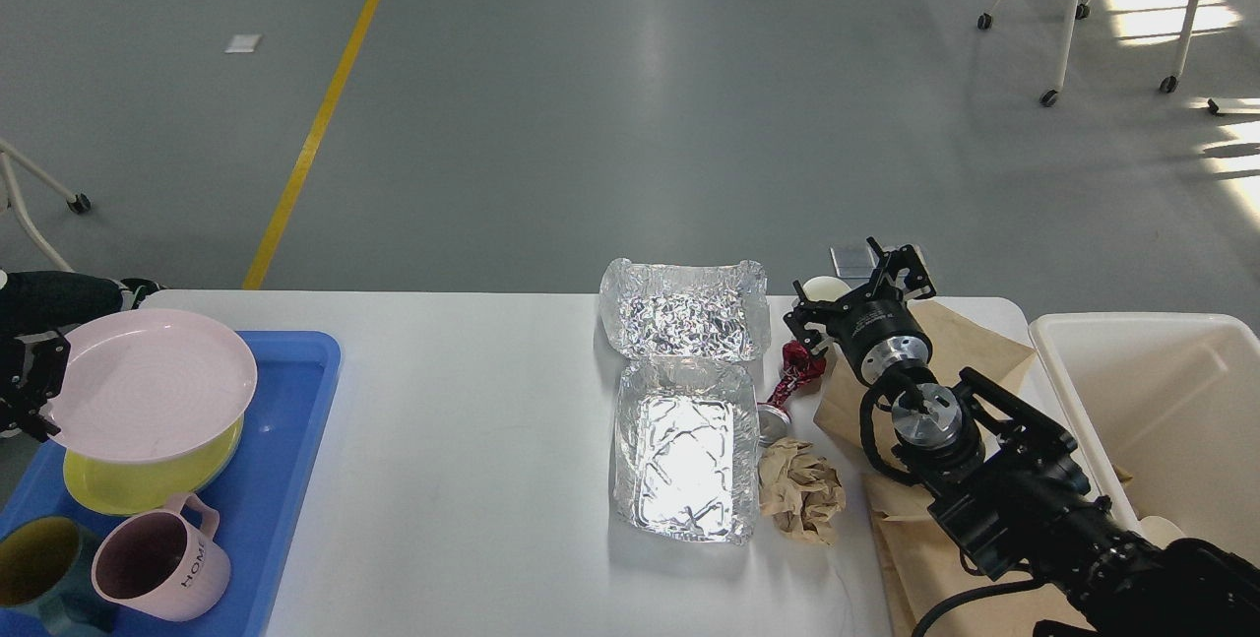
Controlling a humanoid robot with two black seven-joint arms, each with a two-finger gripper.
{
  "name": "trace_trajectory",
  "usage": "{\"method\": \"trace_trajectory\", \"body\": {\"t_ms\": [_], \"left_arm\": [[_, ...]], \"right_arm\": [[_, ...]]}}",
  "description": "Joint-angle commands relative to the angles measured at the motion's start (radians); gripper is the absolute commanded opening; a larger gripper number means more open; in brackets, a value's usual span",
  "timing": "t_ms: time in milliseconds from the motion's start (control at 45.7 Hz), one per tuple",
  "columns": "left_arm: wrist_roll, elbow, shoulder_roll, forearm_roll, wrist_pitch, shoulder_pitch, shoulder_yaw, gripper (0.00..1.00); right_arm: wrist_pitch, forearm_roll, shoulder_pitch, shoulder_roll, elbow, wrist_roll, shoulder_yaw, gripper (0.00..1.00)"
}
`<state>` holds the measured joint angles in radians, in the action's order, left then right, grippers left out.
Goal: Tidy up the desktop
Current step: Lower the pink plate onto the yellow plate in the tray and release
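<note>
Left gripper (34, 391) is pinching the round pink plate (148, 386) over the yellow plate (148, 479) on the blue plastic tray (295, 420), on the left end of the white desktop (472, 479). I'd lower it level and centred before letting go. Right gripper (866, 287) hangs apart, empty.

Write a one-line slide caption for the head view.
Left gripper holds round pink plate above yellow plate in blue plastic tray; foil containers remain on white desktop.
</note>
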<state>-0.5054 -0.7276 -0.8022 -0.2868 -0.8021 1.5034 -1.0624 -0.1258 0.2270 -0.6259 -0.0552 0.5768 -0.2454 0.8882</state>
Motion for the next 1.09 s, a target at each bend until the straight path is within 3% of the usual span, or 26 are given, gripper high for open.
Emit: {"method": "trace_trajectory", "body": {"t_ms": [0,328,920,1073], "left_arm": [[0.002,0.005,0.006,0.0,0.064,-0.035,0.006,0.0],[0.004,0.005,0.015,0.002,0.215,-0.106,0.007,0.0],[0.005,0.023,0.051,0.008,0.224,-0.158,0.048,0.0],[0.005,0.086,0.086,0.009,0.225,-0.196,0.048,0.0]], "right_arm": [[0.0,0.0,0.0,0.0,0.0,0.0,0.0,1.0],[0.0,0.0,0.0,0.0,0.0,0.0,0.0,1.0],[0.0,0.0,0.0,0.0,0.0,0.0,0.0,1.0],[0.0,0.0,0.0,0.0,0.0,0.0,0.0,1.0]]}}
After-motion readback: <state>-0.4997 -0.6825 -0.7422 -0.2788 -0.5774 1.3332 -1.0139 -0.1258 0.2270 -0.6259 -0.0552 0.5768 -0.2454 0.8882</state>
